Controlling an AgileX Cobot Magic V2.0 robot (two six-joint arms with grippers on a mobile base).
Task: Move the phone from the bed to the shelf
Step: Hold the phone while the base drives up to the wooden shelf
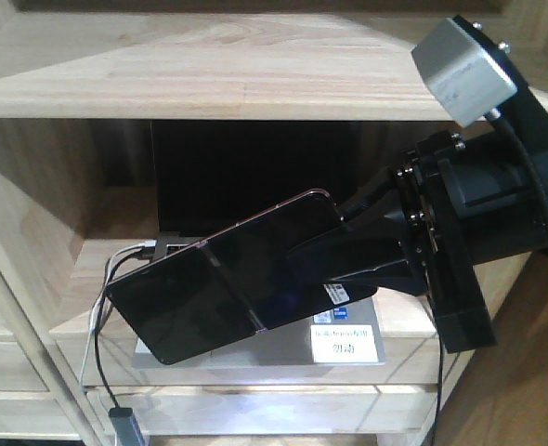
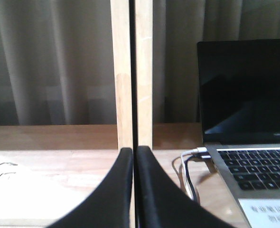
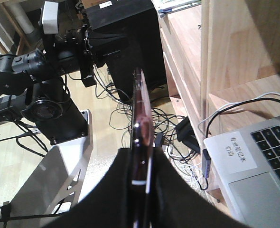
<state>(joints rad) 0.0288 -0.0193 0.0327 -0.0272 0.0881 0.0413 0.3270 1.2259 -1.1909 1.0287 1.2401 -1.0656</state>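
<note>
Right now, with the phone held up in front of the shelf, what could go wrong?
1. The right pincer grips the phone by one end only, tilted, with most of it sticking out; it could slip or pivot.
2. The open laptop and its cables occupy that level of the shelf, so the phone may knock into them or land on them when set down.

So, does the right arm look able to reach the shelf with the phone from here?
Probably yes: the right gripper, shut on the phone, holds it just in front of the shelf with nothing between. The open laptop stands there, though; bare wood shows beside it.
</note>
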